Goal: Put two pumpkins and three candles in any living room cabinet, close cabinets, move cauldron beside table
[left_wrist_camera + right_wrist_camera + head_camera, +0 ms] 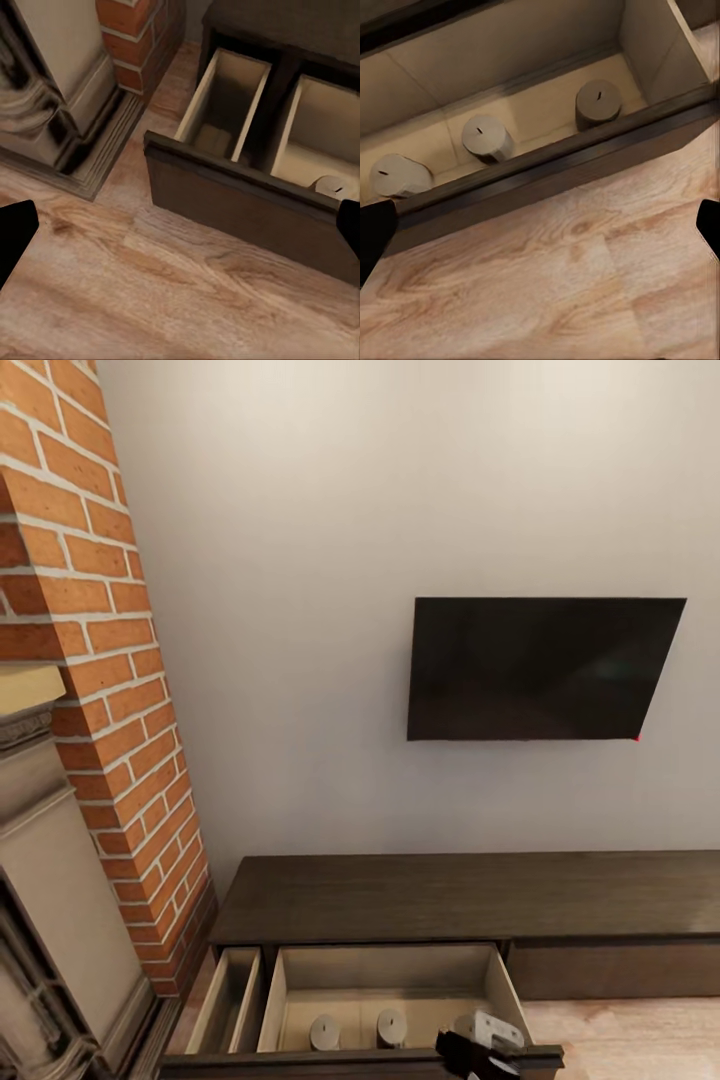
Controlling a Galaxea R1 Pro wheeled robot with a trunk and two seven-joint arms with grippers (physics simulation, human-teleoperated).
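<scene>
The cabinet [470,895] stands with its drawer [390,1000] pulled out, and three candles [484,137] sit upright in a row on the drawer floor, just past the right gripper [478,1050], which hangs over the drawer's front edge. In the right wrist view its fingertips sit at the far edges of the frame with nothing between them, so it looks spread wide and empty. The left gripper [180,225] also looks spread wide, hovering over the plank floor [150,292] short of the drawer front [247,206], with the narrow side compartment [221,105] beyond it.

The risk I see is the closing push. A shove that lands off-centre or too fast could tip the candles or jam the drawer askew. The right gripper is close enough to the front edge to snag on it. No pumpkins or cauldron appear here, so that work likely remains.
</scene>
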